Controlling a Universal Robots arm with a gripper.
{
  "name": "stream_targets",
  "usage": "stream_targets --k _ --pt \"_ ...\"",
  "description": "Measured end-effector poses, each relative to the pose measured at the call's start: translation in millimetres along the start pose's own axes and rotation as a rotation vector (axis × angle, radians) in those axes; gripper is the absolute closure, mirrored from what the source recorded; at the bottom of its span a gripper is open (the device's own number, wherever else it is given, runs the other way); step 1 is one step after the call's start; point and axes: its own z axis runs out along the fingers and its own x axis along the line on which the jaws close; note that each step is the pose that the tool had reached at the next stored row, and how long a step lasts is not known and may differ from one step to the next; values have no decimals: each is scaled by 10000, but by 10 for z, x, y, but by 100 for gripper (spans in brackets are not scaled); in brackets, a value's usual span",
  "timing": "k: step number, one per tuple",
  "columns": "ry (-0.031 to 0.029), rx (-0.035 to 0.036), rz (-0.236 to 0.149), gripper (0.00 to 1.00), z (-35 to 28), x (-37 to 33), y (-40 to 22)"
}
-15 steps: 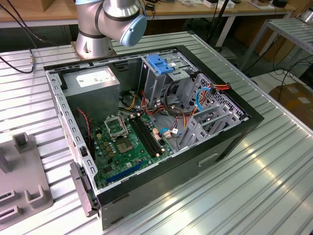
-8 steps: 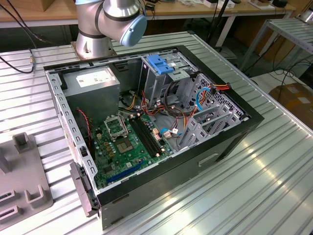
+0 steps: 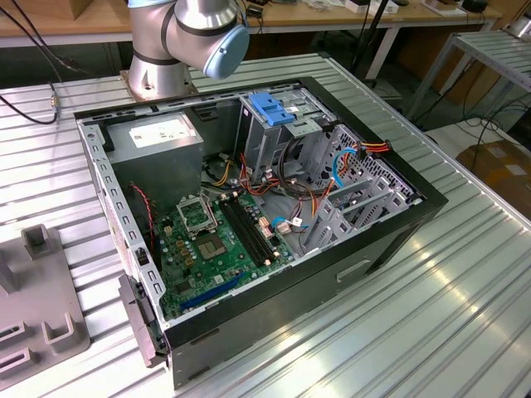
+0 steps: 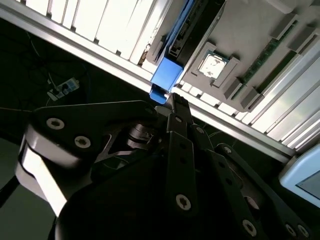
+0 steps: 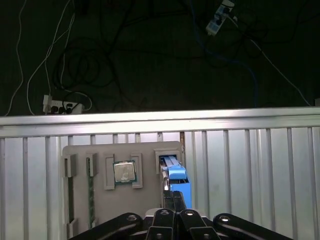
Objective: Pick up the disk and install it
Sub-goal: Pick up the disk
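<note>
Colours, quick. Exterior view: PC case (image 3: pixel 373 249) black outside, bare grey steel inside. Mobo (image 3: pixel 220 245) green w/ black RAM slots (image 3: pixel 245 232) + 1 blue slot (image 3: pixel 211 288). PSU (image 3: pixel 158 145) grey, white label. Latch (image 3: pixel 272 108) on the drive cage bright blue. Cable loom (image 3: pixel 365 149) red/yellow/orange/black, plus 1 light-blue cable (image 3: pixel 338 170). Table (image 3: pixel 431 315) silver alu, ribbed in parallel stripes. Arm (image 3: pixel 178 33) silver w/ pale-blue joint cap. Parts tray (image 3: pixel 37 315) flat grey. First wrist view: disk (image 5: pixel 179 182) has a blue bracket, gripper (image 5: pixel 174 197) black w/ silver screw heads, CPU (image 5: pixel 124 173) silver w/ green border. Floor (image 5: pixel 150 50) near-black; white + blue leads, white power strip (image 5: pixel 62 106).
</note>
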Motion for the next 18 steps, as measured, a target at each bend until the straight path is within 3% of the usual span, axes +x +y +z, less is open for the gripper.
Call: stream_targets --k 8,13,15,18 --pt "34 -8 -796 90 1 0 0" --pt "39 -9 -890 89 0 0 0" --pt "39 -9 -890 76 0 0 0" --pt "39 -9 -891 76 1 -1 0"
